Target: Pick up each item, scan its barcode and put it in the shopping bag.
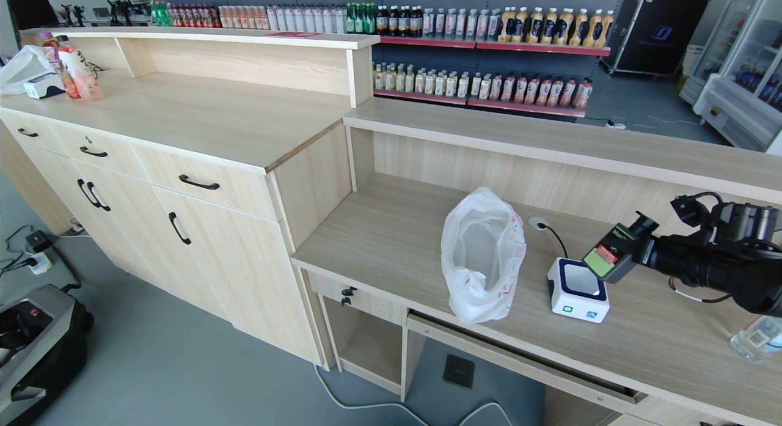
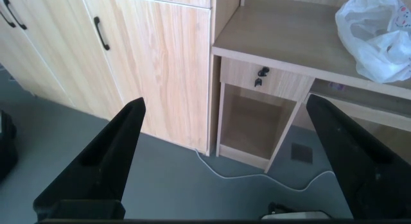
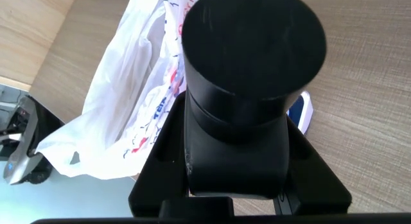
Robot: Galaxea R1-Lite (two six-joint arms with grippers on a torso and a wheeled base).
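While our right claw [image 1: 635, 245] grips the item [image 1: 609, 257] over the scanner [image 1: 578, 290], presumably for reading, the bag [image 1: 482, 255] stands beside it; our left claw [image 2: 226, 107]: wide, spare.

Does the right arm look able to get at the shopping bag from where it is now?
Probably yes. The right gripper, jaws shut on a dark item, hangs over the scanner. The shopping bag stands open just beside the scanner on the counter, with nothing between them.

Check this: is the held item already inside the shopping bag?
No, the right hand holds the dark item over the scanner, beside the shopping bag.
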